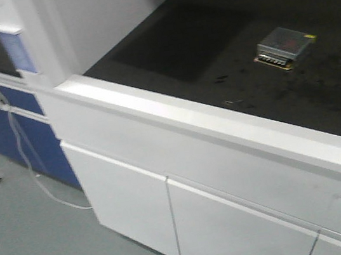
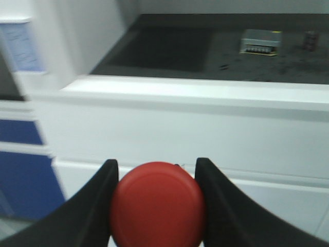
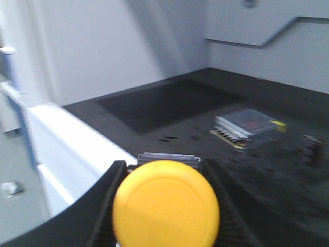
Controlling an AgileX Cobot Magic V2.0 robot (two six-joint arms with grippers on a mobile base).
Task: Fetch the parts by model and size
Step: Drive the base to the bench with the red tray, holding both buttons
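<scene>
Red button (image 2: 157,206) sits clamped in the left gripper (image 2: 157,163) at six o'clock; the yellow button (image 3: 165,206) is gripped likewise by the right gripper (image 3: 164,164). A metal box (image 2: 260,42) lies at one o'clock.

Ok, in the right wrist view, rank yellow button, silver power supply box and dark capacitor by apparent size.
1. yellow button, though it is nearest the camera, so true size is unsure.
2. silver power supply box.
3. dark capacitor.

Clipped by the frame
Red-capped switch (image 2: 157,206) in left tool (image 2: 157,167), yellow-capped switch (image 3: 165,206) in right tool (image 3: 164,165), cut off below; dark object (image 3: 311,150) beyond it blurred.
</scene>
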